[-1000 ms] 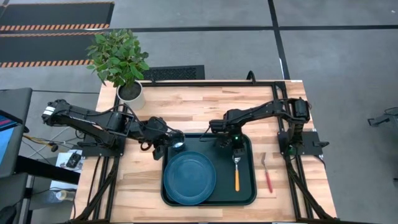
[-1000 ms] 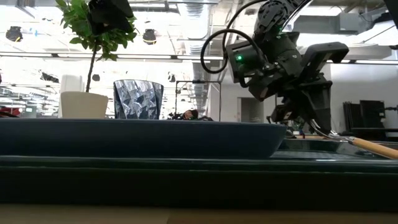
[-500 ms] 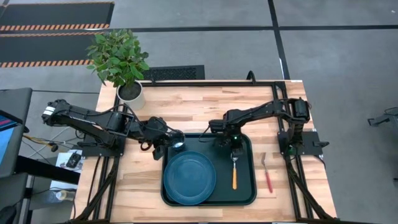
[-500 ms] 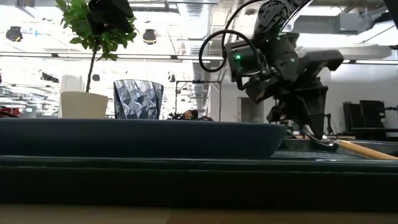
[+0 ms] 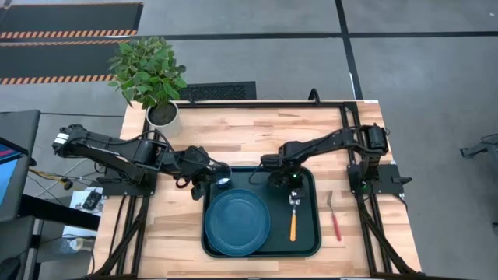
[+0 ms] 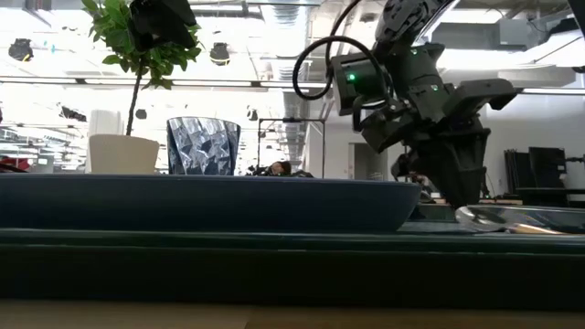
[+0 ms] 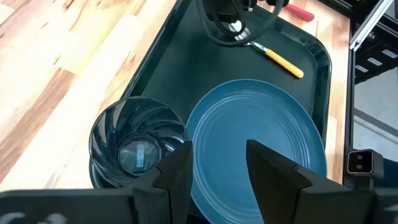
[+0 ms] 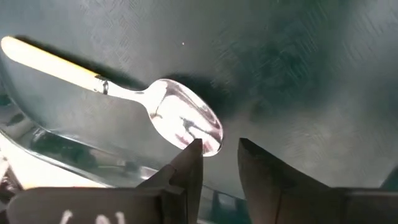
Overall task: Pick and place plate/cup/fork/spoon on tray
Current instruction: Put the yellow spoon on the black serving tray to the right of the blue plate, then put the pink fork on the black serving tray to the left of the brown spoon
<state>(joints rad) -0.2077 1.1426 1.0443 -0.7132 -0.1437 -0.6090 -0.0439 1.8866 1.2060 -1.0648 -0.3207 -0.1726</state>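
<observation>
The dark green tray [image 5: 308,233] lies at the table's near middle. The blue plate [image 5: 237,222] rests flat in its left half. The clear blue cup [image 5: 223,180] stands upright in the tray's far left corner. The orange-handled spoon [image 5: 293,218] lies flat on the tray, right of the plate. The red-handled fork [image 5: 335,219] lies on the table, right of the tray. My left gripper [image 7: 217,155] is part open, well above the cup [image 7: 137,146]. My right gripper [image 8: 219,152] is open just above the spoon's bowl [image 8: 186,124]. My left gripper does not touch the cup. My right gripper points down at the spoon's bowl; one fingertip [image 8: 189,162] stands at the bowl's tip [image 8: 208,140], and I cannot tell whether it touches.
A white pot [image 5: 163,115] with a green plant stands at the table's far left corner. Bare wood shows along the far side between the arms and at the near left of the tray.
The spoon's handle, which slanted up off the tray a second ago, has come down; the spoon now lies flat on the tray with its bowl under my right gripper. My left arm has kept still.
</observation>
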